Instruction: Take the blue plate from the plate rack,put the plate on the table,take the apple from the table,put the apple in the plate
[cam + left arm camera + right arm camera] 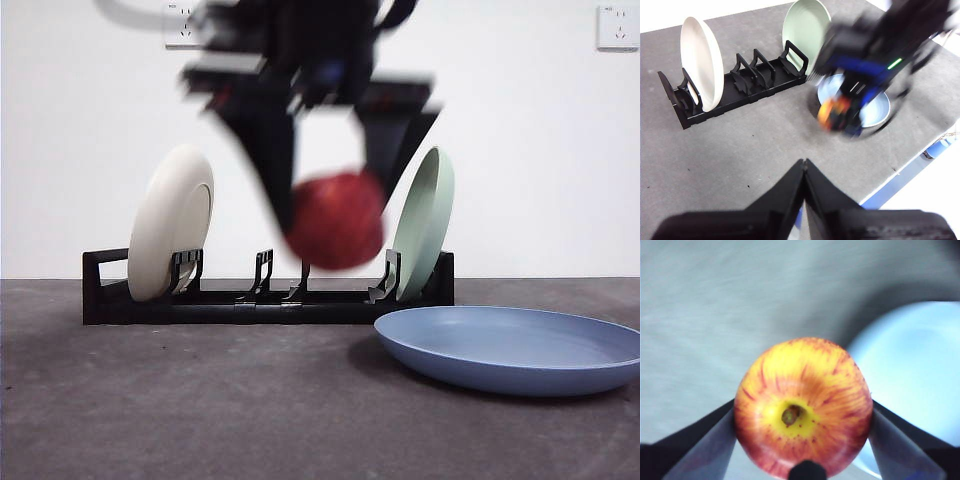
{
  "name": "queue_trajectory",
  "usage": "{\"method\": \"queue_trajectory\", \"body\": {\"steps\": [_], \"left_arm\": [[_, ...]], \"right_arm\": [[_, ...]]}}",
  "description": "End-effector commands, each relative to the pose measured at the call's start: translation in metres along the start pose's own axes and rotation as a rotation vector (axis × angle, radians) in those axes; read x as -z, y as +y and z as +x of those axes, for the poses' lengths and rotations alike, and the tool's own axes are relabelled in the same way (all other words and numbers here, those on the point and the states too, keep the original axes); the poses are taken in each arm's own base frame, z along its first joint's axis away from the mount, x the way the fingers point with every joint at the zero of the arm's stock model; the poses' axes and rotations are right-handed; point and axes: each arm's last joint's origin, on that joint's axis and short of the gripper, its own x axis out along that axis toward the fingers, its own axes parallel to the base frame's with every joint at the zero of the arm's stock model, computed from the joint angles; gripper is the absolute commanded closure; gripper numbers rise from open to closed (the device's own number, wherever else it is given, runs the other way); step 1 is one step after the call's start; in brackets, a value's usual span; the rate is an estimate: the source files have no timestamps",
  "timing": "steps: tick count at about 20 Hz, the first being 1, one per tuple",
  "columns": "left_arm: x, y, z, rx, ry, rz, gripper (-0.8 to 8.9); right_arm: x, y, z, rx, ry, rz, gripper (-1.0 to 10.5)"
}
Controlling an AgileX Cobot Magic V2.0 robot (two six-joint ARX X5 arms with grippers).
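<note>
Apple [803, 407] sits clamped between the jaws of the right gripper [803, 420], one jaw pressed to each side, its yellow stem end facing the wrist camera. In the front view the fruit hangs blurred in the air, clear of the worktop [200, 400], in front of the black plate rack [265, 300] and above the near-left edge of the blue plate [515, 348]. That plate lies flat on the worktop just in front of the rack's right end, with nothing on it. A cream-white plate [170, 222] stands upright in the rack's left end and a pale green plate [425, 222] leans in its right end; the slots between them hold nothing. The left gripper [804, 167] hangs back from the rack on the near side, over bare worktop, its jaws pressed together with nothing between them.
</note>
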Motion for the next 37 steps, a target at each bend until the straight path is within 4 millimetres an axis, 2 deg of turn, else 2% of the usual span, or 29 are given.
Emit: {"method": "queue_trajectory", "body": {"steps": [1, 4, 9, 12, 19, 21, 26, 30, 37], "left_arm": [[0.0, 0.0, 0.0, -0.003, -0.003, 0.013, 8.22], [0.0, 0.0, 0.001, -0.004, -0.003, 0.012, 8.22], [0.0, 0.001, 0.001, -0.026, -0.012, 0.009, 8.22], [0.0, 0.001, 0.001, -0.028, -0.013, 0.008, 8.22], [0.0, 0.0, 0.001, -0.025, -0.009, 0.006, 8.22], [0.0, 0.0, 0.001, -0.025, -0.009, 0.006, 8.22], [0.0, 0.0, 0.001, -0.025, -0.009, 0.005, 8.22], [0.0, 0.0, 0.001, -0.016, -0.005, -0.003, 8.22], [0.0, -0.001, 0.001, 0.006, 0.005, -0.003, 8.22]], "right_arm": [[0.007, -0.014, -0.013, 0.153, -0.038, 0.015, 8.2], [0.023, -0.027, -0.018, 0.191, -0.064, 0.05, 8.2], [0.066, -0.051, 0.0, 0.203, -0.085, 0.194, 8.2], [0.083, -0.07, 0.009, 0.128, -0.117, 0.337, 8.2], [0.088, -0.105, 0.033, -0.075, -0.152, 0.485, 8.2], [0.092, -0.11, 0.042, -0.066, -0.146, 0.511, 8.2], [0.1, -0.11, 0.056, -0.093, -0.141, 0.523, 8.2], [0.091, -0.111, 0.064, -0.087, -0.194, 0.535, 8.2], [0.084, -0.109, 0.089, -0.091, -0.153, 0.524, 8.2]]}}
